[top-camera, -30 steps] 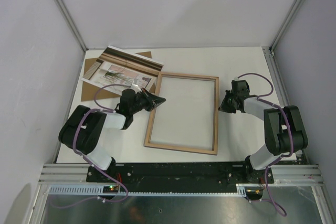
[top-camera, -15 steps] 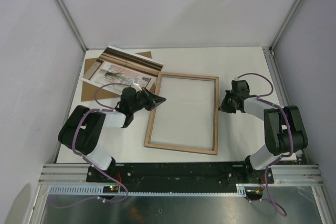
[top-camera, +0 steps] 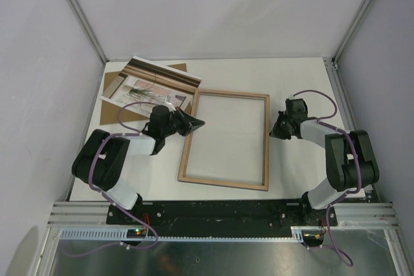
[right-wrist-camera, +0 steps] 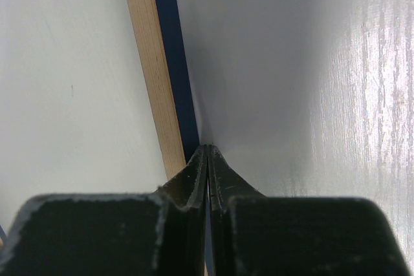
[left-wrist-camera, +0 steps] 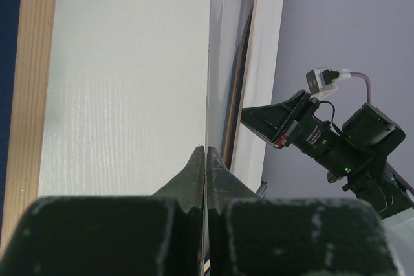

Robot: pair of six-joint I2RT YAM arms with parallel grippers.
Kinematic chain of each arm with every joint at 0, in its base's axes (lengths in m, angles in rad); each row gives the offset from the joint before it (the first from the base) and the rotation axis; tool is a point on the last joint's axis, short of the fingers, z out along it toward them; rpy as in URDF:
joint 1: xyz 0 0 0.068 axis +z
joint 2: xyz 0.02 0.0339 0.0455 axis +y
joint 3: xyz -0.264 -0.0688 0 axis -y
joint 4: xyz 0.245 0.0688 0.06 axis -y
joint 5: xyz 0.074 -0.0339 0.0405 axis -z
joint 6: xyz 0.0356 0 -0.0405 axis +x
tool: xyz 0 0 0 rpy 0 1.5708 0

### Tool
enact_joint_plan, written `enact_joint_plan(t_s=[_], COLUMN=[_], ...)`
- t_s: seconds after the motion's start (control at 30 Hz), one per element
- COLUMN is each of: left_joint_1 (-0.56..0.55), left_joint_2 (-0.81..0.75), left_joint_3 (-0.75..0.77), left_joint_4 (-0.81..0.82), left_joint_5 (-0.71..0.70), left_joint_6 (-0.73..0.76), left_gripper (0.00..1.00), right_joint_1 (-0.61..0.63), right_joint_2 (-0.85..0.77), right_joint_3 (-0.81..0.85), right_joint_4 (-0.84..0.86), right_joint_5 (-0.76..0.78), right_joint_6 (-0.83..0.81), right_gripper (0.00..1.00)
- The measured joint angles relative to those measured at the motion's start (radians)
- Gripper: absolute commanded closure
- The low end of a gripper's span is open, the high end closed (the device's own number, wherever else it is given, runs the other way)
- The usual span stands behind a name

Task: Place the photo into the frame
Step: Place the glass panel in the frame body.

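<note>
While both arms sit at the frame (top-camera: 223, 183), I take every position off it. It lies flat at mid-table with its light wood side up, and the white table (top-camera: 297, 82) shows through its opening.

The left gripper (top-camera: 196, 123) is at the frame's left rail, close to the far-left corner, with its tip reaching in over the rail. On my left wrist feed its fingers (left-wrist-camera: 187, 182) are clenched tip to tip. A thin line runs straight up from the tip across the opening (I cannot tell whether it is the edge of a clear sheet, or whether anything is pinched).

The right gripper (top-camera: 274, 131) is just outside the frame's right rail, toward the far end. On the right wrist feed its fingers (right-wrist-camera: 229, 182) are also pressed together, with the tip at the navy strip that runs beside the wood edge. I cannot tell if it touches.

The photo (top-camera: 152, 84) is outside the frame, beyond its far-left corner and skewed to the frame's edges. It lies on a brown backing board (top-camera: 113, 109). Its nearest corner is just beside the frame's far-left corner, and contact is not readable from above. The board sticks out past the photo on the side away from the frame.
</note>
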State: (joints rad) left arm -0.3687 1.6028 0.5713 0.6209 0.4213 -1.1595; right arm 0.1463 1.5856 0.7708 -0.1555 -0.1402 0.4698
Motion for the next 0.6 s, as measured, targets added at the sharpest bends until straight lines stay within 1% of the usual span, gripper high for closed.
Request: enact_joint_plan(t_s=[0.47,0.6], left_joint_1=[0.000,0.000], left_joint_2=[0.000,0.000], left_joint_3=[0.021,0.030], left_joint_4=[-0.050,-0.063], left_joint_5=[0.000,0.001], left_joint_6=[-0.003,-0.010], left_gripper=[1.00,1.00], right_joint_1=[-0.001,-0.001], right_joint_2=[-0.001,-0.001], right_joint_3=[0.000,0.000], right_joint_4=[0.000,-0.001], right_joint_5=[0.000,0.000], right_joint_6=[0.000,-0.001], right_gripper=[0.97,0.95])
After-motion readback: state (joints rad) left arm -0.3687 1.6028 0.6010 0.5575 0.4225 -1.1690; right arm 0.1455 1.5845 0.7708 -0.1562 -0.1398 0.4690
